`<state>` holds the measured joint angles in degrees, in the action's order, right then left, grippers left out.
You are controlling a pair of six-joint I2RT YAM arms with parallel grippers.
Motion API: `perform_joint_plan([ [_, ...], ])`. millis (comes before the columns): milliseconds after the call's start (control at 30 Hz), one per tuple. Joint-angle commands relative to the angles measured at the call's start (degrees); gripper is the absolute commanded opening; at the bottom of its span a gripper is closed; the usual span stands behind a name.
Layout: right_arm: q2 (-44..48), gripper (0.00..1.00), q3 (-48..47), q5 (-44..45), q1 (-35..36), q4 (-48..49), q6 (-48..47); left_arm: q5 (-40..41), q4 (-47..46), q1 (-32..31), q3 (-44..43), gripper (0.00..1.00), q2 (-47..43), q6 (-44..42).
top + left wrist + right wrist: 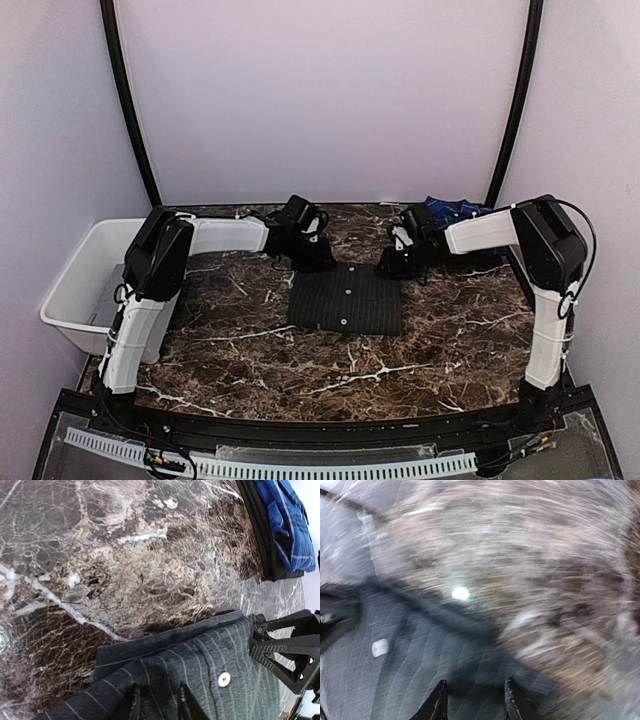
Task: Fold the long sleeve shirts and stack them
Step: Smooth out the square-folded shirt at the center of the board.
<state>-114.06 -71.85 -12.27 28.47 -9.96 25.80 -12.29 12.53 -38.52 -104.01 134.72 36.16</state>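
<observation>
- Pinstriped black shirt [345,298] lay folded into a flat rectangle in the middle of the desk [300,370].
- Left hand [316,260] sat at its far left corner, fingers [131,705] narrowly apart over the cloth, nothing seen pinched.
- Right hand [393,264] sat at the far right corner, partly open too, in a blurred view.
- Plaid shirt [455,210] lay at the desk's far right, behind that hand.

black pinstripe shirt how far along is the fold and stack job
Done: the black pinstripe shirt lies folded into a rectangle. In hand: the left gripper and right gripper sit at its far corners. Left: stacking it with the blue plaid shirt, apart at the back.
</observation>
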Motion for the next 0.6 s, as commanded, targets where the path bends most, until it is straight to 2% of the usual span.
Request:
perform_joint_plan([
  [0,-3.35,0.36,-0.83,-1.35,-1.94,-0.37,-0.22,1.39,6.10,0.40,-4.62,0.27,-1.63,-4.09],
  [67,-3.09,0.35,-1.49,-1.27,-2.01,-0.76,-0.23,1.29,7.62,0.34,-5.30,0.32,-3.92,-5.49],
  [167,-1.55,0.36,-2.85,-0.82,-1.97,-2.16,-0.76,-0.16,8.04,-0.14,-1.60,0.36,-8.39,-6.89],
  [367,4.55,0.38,-4.99,1.82,0.50,-6.30,-1.85,-7.18,3.76,-2.05,13.55,0.34,-18.15,-6.47],
  [567,11.37,0.38,0.46,2.18,7.41,-5.72,0.84,-11.93,-0.24,-3.49,25.34,0.32,-24.37,-4.29],
])
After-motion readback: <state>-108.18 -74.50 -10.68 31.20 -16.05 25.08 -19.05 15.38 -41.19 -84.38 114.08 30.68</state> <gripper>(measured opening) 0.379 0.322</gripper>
